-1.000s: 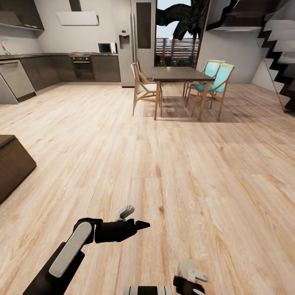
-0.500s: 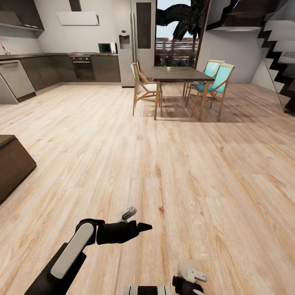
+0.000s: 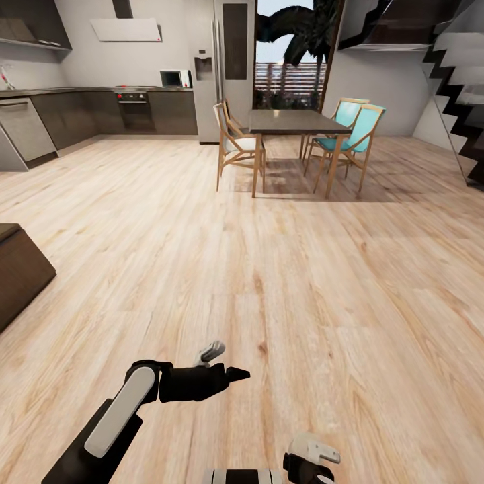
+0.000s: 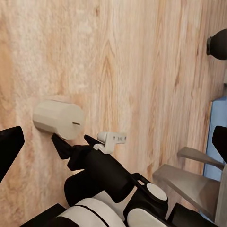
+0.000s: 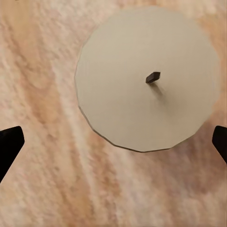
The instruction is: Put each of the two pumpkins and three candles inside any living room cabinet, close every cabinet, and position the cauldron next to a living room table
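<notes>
- The candle [image 5: 147,94], a stubby beige cylinder with a small dark wick, stands upright on the pale wood floor [image 3: 282,269], low in front of the robot.
- The right gripper [image 5: 114,145] hangs straight above the candle. Its two dark fingertips [image 5: 9,146] are spread wide to either side of the candle and touch nothing, so it is released and empty.
- In the left wrist view the right gripper's tips sit just beside the candle, short of its side wall.
- The left gripper [image 3: 228,360] reaches forward over bare floor, left of the right one. Its black fingers are parted, with nothing between them.
- A dark-brown low unit [image 3: 17,275] juts in at the left edge of the head view, well apart from both arms. Only a corner shows, and its inside cannot be seen.
- Far across the room stands a dark-topped dining table [image 3: 296,121] with wooden chairs [image 3: 238,144], two of them with teal seats.
- The kitchen cabinets [image 3: 101,111] along the back wall have all their fronts shut.
</notes>
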Robot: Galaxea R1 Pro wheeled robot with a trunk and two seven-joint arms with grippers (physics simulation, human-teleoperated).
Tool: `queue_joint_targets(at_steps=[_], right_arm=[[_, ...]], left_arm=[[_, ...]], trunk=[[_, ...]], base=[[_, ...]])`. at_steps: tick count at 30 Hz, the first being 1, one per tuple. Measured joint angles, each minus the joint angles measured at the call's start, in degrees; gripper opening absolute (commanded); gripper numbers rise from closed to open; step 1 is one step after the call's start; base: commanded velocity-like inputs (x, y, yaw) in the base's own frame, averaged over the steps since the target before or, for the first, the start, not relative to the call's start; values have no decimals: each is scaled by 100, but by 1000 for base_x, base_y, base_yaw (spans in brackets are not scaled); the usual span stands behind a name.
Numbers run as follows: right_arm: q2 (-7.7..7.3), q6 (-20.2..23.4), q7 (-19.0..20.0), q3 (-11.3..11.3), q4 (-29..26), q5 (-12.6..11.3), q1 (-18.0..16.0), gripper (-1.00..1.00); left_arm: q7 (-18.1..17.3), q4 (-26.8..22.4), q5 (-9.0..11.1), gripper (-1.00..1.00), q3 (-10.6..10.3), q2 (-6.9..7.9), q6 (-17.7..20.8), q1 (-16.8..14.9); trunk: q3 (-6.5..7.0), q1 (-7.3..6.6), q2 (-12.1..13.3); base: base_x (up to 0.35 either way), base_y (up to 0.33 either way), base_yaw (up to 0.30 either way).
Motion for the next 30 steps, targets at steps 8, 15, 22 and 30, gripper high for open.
queue_joint_targets(at_steps=[8, 15, 22, 30], right_arm=[[4, 8, -8, -7, 2, -5, 0, 100], [5, 7, -7, -7, 2, -5, 0, 100], [6, 9, -6, -7, 2, -5, 0, 100], [6, 9, -5, -7, 2, -5, 0, 100]], left_arm=[[0, 12, 0, 100, 6, 0, -2, 0], [0, 13, 0, 100, 3, -1, -2, 0], [0, 13, 0, 100, 2, -3, -2, 0], [0, 14, 0, 100, -3, -9, -2, 0]], trunk=[[0, 0, 0], [0, 0, 0], [0, 0, 0], [0, 0, 0]], base=[[80, -108, 0], [86, -8, 0], [31, 0, 0], [6, 0, 0]])
